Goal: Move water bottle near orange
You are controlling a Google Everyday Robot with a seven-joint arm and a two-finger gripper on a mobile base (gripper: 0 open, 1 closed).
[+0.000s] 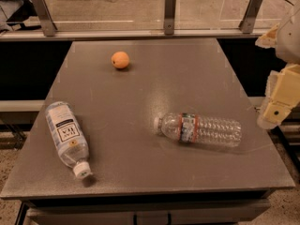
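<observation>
Currently | slim clear ribbed plastic water bottle [199, 129] flat, axis 9–3 o'clock, cap at 9 | 8 o'clock of cream gripper [274, 112], apart | grip state: open | small round orange [120, 59] 11 o'clock of bottle

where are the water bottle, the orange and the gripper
water bottle [211, 131], camera view, ribbed clear body
orange [120, 59], camera view, middle of the fruit
gripper [273, 112], camera view, pale lower end, far right of the view

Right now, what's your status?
Tool at right edge of table, apart from water bottle. Bottle lies on its side, orange far back-left. White-labelled bottle front-left, off the path.
</observation>
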